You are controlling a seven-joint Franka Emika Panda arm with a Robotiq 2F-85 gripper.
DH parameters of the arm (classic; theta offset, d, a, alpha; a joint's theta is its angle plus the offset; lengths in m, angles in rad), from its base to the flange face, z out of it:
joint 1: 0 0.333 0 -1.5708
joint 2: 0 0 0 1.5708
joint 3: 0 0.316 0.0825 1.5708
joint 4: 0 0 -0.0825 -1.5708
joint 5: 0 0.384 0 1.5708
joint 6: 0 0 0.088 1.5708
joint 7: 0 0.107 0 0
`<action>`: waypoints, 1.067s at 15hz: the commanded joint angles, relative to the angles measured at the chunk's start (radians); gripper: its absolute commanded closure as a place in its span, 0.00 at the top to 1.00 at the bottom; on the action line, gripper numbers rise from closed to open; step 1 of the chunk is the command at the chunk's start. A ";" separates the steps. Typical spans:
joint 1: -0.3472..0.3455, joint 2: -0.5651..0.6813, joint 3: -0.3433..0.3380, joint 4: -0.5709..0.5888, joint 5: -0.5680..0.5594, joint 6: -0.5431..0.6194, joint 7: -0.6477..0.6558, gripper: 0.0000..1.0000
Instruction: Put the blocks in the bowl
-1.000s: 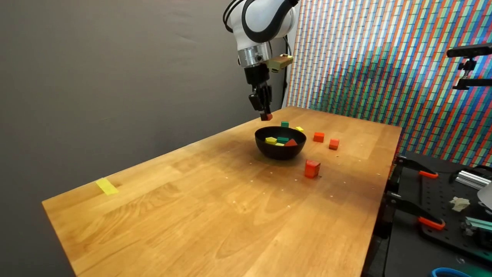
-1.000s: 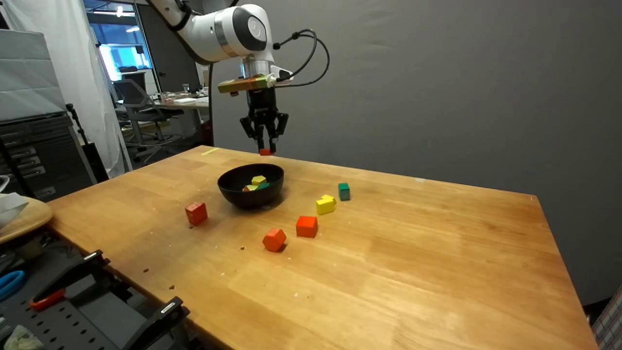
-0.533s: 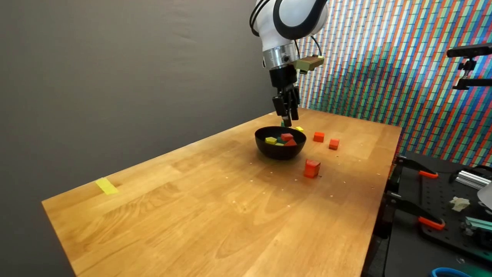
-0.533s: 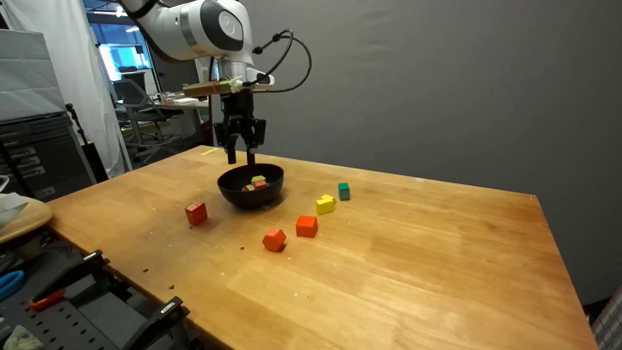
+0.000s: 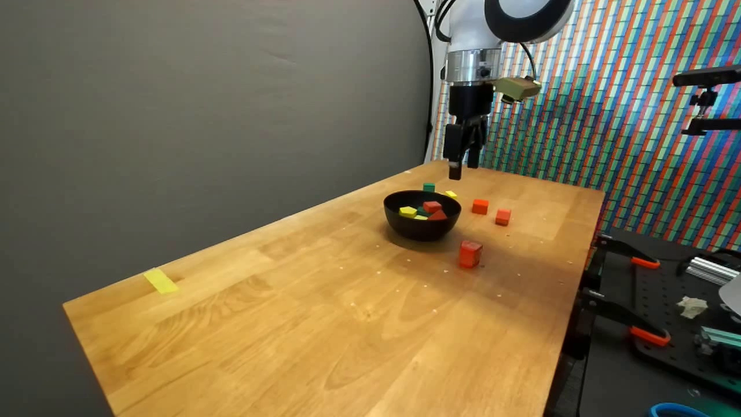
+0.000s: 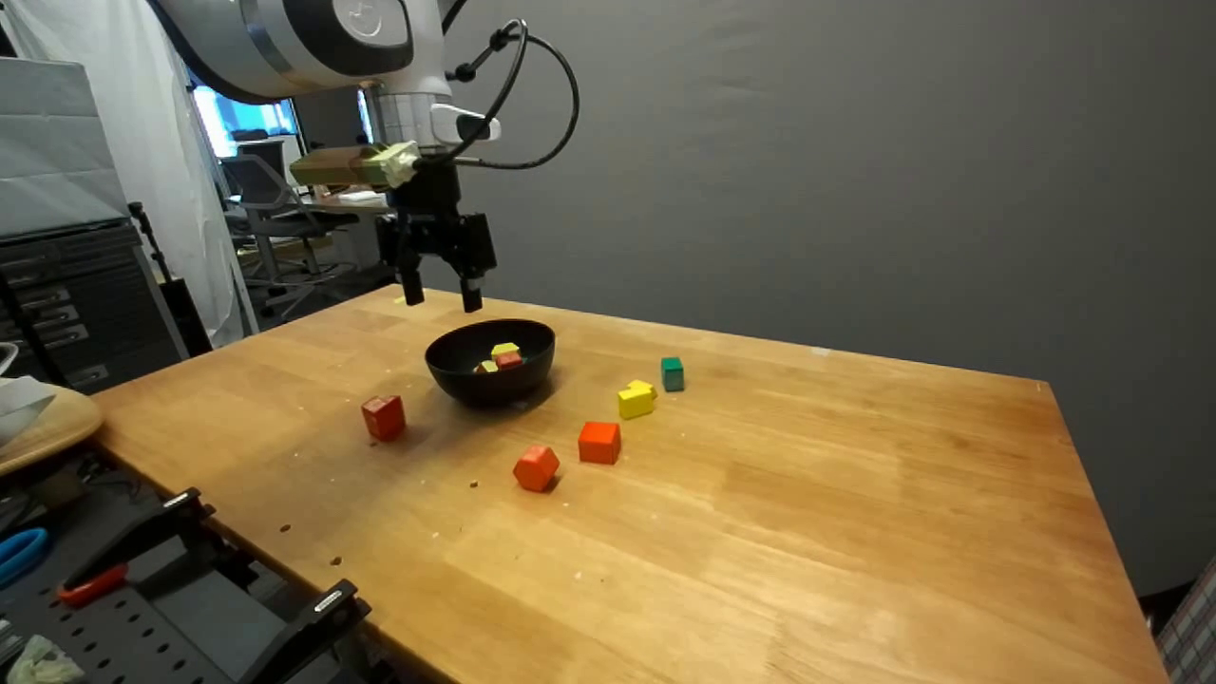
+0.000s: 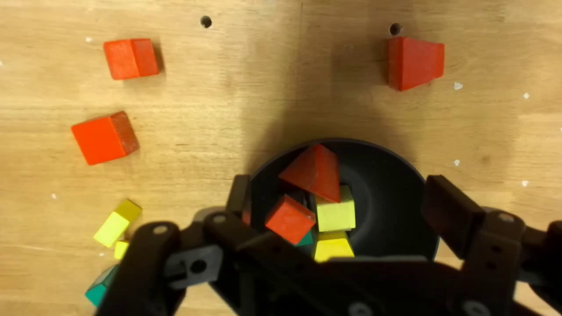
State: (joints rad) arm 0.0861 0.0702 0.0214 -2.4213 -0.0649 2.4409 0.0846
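The black bowl (image 5: 418, 229) stands on the table in both exterior views. Inside it the wrist view shows a red wedge-like block (image 7: 317, 172), an orange-red block (image 7: 290, 220), a pale yellow block (image 7: 336, 216), a yellow block (image 7: 332, 248) and part of a green block (image 7: 306, 238). My gripper (image 7: 344, 204) hangs over the bowl, wide open and holding nothing. On the table lie a red block (image 6: 383, 418), an orange block (image 6: 537, 469), an orange-red block (image 6: 599, 443), two touching yellow blocks (image 6: 636, 404) and a green block (image 6: 673, 374).
A flat strip of yellow tape (image 5: 161, 280) is stuck near a table corner. Beside the table edge stands a dark side surface with clamps (image 6: 309, 632). A grey wall (image 6: 855, 190) runs along the far side.
A second ago the gripper held a red block beyond the bowl; that block dropped into the bowl. The jaws spread wider, and the arm rose and moved leftward in an exterior view.
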 commanded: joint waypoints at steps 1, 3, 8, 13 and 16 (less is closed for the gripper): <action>-0.010 -0.010 0.011 -0.008 0.000 0.000 0.000 1.00; -0.012 0.069 -0.007 0.053 -0.082 0.027 0.123 1.00; -0.081 0.256 -0.048 0.267 0.059 -0.004 0.103 1.00; -0.159 0.296 -0.055 0.377 0.154 0.007 0.002 1.00; -0.151 0.292 -0.069 0.364 0.122 0.004 0.009 1.00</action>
State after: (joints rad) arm -0.0711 0.3621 -0.0409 -2.0579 0.0536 2.4463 0.0959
